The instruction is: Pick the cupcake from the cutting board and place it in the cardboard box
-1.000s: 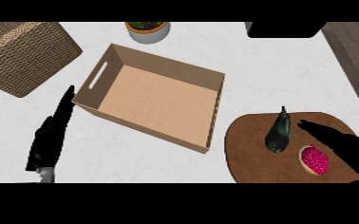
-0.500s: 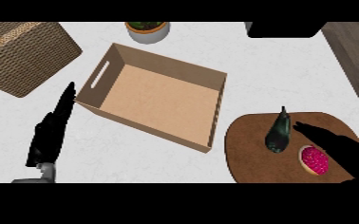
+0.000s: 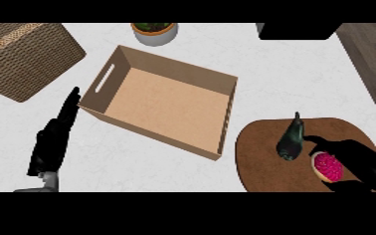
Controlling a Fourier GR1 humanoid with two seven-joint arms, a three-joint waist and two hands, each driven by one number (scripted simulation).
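Observation:
The cupcake (image 3: 328,167), with pink topping, sits on the round brown cutting board (image 3: 260,164) at the lower right. My right hand (image 3: 355,155) comes in from the right edge, its fingers curled above the cupcake and its thumb below it, closing round it. The open cardboard box (image 3: 163,104), with a handle slot in its left wall, lies in the middle of the counter, left of the board. My left hand (image 3: 53,140) rests at the lower left beside the box, fingers straight and pointing up.
A dark green eggplant-like vegetable (image 3: 291,140) lies on the board right next to the cupcake and my fingertips. A woven basket (image 3: 29,57) stands at the upper left, a potted plant (image 3: 154,31) at the top, a dark object (image 3: 297,31) at the top right.
My right fingers have come down a little closer to the cupcake. The left hand has barely shifted. The cupcake and box have not moved.

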